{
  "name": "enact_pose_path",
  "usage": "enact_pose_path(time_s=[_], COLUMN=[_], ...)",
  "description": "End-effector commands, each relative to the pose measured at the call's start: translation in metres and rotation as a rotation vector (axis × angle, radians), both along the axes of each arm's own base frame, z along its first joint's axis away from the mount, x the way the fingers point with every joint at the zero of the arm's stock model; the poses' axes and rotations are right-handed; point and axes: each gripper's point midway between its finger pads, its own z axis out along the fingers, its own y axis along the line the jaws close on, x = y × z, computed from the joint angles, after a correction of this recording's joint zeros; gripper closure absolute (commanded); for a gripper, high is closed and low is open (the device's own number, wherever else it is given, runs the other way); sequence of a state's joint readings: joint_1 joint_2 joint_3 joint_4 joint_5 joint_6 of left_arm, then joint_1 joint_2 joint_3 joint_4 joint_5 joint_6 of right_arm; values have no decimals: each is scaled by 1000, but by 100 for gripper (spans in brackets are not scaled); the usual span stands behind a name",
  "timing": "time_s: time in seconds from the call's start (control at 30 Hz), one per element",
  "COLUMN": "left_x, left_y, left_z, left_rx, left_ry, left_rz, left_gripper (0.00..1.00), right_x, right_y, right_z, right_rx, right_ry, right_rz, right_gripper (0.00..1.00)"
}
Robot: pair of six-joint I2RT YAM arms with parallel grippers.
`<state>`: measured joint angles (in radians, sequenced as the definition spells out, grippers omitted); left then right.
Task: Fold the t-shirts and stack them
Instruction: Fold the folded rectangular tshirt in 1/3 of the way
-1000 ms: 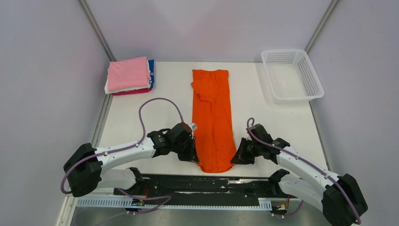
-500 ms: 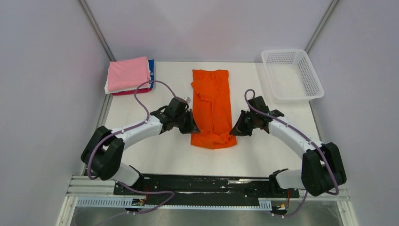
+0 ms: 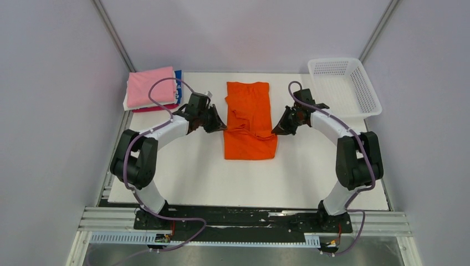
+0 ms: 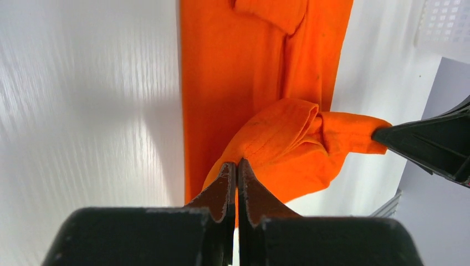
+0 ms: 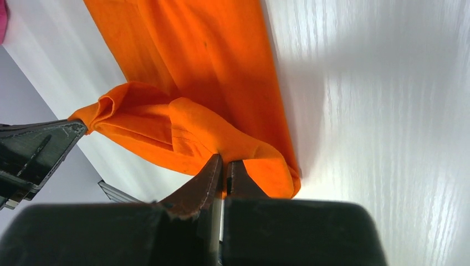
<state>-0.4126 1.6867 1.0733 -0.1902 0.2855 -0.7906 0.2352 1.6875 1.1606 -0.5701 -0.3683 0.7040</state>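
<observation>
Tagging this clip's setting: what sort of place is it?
Likely a lab test cell, not a home: blank walls box in a white table, two arms are bolted to a rail, and an orange shirt, a folded stack and a basket are laid out.

Soft matt orange cloth shirt [image 3: 250, 145], glossy white grained table [image 3: 310, 172], white plastic mesh basket [image 3: 349, 114]

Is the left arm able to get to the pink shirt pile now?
Probably: the pile lies close beside it, but the left gripper is shut on the orange shirt and must let go first.
</observation>
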Motion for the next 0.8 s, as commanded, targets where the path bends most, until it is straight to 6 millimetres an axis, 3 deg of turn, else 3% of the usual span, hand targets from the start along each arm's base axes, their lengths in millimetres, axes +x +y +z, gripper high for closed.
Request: enact_pose_path(time_s=[0.0,0.1,0.13,0.23,0.6,0.67,0.73,0.77], left_x=[36,48,53,63,96,100,104,108], left_y=[-8,-9,-11,-9,3,3,4,5], left_z=[21,9,13,-3,-19,-23,-22,-18], left_rx=[-31,-24,-32,-22,-25,-26,-26,-28], left_ry=[-129,-113,-121,-86,-75,-70,-76,-87], left_rz=[-74,-97,-103,-104,-77,-76,-71,-69], left_gripper=[100,100,100,100,97,89,73,60], right_x=[31,44,48,57,89,97,106,111], right_y=[1,-3,-4,-5,-2,-3,-3,-3], right_z=[13,12,12,8,-2,-4,-3,-3], right_rx=[12,10,11,18,49,49,62,73], right_ry=[-69,-67,-68,-62,-53,-58,-66,-66], right_rz=[25,13,9,7,10,10,11,11], right_gripper=[100,99,99,98,95,93,85,78])
